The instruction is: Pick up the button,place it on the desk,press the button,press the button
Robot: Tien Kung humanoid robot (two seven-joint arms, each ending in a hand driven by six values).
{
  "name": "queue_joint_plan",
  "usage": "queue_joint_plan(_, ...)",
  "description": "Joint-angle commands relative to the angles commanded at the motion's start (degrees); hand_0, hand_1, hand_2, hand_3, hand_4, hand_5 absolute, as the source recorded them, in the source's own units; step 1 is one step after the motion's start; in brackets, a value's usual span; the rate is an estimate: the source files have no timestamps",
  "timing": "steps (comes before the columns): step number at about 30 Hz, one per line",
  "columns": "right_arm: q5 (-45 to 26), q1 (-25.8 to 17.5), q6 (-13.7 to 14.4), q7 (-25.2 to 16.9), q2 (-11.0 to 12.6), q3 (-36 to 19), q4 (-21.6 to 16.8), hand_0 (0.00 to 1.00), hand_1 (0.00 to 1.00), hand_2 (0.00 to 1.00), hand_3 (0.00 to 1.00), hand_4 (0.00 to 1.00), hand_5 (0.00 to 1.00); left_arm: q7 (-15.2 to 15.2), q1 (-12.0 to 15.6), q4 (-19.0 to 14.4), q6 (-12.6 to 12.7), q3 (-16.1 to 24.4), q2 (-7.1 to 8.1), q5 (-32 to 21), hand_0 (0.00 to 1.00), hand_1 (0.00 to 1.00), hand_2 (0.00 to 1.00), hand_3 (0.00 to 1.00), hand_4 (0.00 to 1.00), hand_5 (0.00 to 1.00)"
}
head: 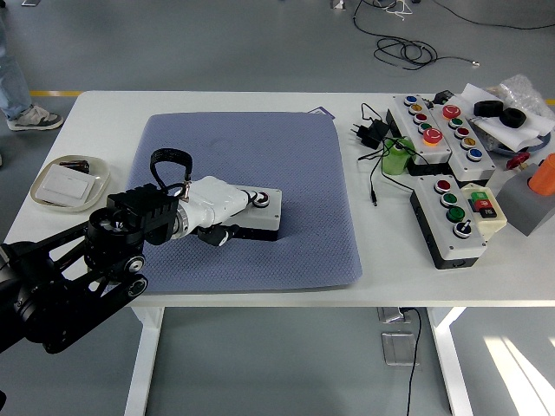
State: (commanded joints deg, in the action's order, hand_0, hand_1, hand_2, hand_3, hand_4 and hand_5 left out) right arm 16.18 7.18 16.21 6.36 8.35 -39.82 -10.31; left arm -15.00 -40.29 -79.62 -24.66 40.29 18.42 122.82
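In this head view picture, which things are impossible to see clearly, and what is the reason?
- Contact between the left hand and the red button: fingertips cover it.
- The button box: its left part is hidden under the hand.
- Labels on the control boxes: too small to read.
- Right hand: outside the picture.
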Motion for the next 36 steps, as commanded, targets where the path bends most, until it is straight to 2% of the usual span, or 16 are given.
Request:
queue_joint_plan(9,0.2,-0.2,0.0,0.1,0.0,-0.1,0.0,0.787,0.797,0.817,0.751,0.412,0.479,0.8,0.7,-2.4,2.8,2.3,0.11,-0.2,0.076,0.05,0.074,0.887,0.503,0.002)
queue_joint_plan(15,0.3,-0.4,0.0,0.1,0.1,-0.1,0.0,0.787,0.797,0.817,0.751,0.412,0.479,1.1,1.8,-6.3,3.8,7.0,0.24,-0.7,0.075,0.05,0.074,0.888,0.502,0.002)
queue_joint_plan(20,0.4,-0.4,0.0,0.0,0.1,-0.2,0.0,0.787,0.797,0.817,0.751,0.412,0.479,1.3,2.4,-6.9,4.9,10.1,0.09,-0.2,0.076,0.051,0.073,0.889,0.5,0.002)
queue_joint_plan(22,0.5,-0.4,0.0,0.0,0.1,-0.3,0.0,0.787,0.797,0.817,0.751,0.412,0.479,1.5,3.0,-6.5,6.1,11.5,0.01,-0.1,0.076,0.051,0.073,0.889,0.5,0.002)
queue_joint_plan(25,0.5,-0.4,0.0,0.0,0.2,-0.4,0.0,0.787,0.797,0.817,0.751,0.412,0.479,1.9,4.1,-5.6,10.4,13.7,-0.12,-1.3,0.076,0.051,0.073,0.889,0.5,0.002)
queue_joint_plan(26,0.5,-0.4,0.0,0.0,0.1,-0.4,0.0,0.787,0.797,0.817,0.751,0.412,0.479,1.9,4.4,-5.4,10.8,14.0,-0.15,-1.5,0.069,0.085,0.12,0.896,0.561,0.21)
queue_joint_plan(28,0.6,-0.4,0.0,0.1,0.1,-0.5,0.0,0.787,0.797,0.817,0.751,0.412,0.479,2.0,5.5,-4.3,16.0,15.5,-0.28,-5.6,0.069,0.085,0.12,0.896,0.561,0.21)
queue_joint_plan(31,0.6,-0.4,0.0,0.1,0.1,-0.5,0.0,0.787,0.797,0.817,0.751,0.412,0.479,3.4,7.1,-2.9,21.4,17.4,-0.58,-9.3,0.069,0.085,0.12,0.896,0.561,0.21)
queue_joint_plan(32,0.7,-0.4,0.0,0.2,0.1,-0.5,0.0,0.787,0.797,0.817,0.751,0.412,0.479,4.2,7.8,-2.3,24.0,18.4,-0.74,-11.9,0.24,0.381,0.405,0.983,0.76,0.772)
queue_joint_plan(36,0.5,-0.4,0.0,0.2,0.0,-0.4,0.0,0.787,0.797,0.817,0.751,0.412,0.479,7.3,9.4,-1.1,33.7,21.3,-0.97,-21.5,0.24,0.381,0.405,0.983,0.76,0.772)
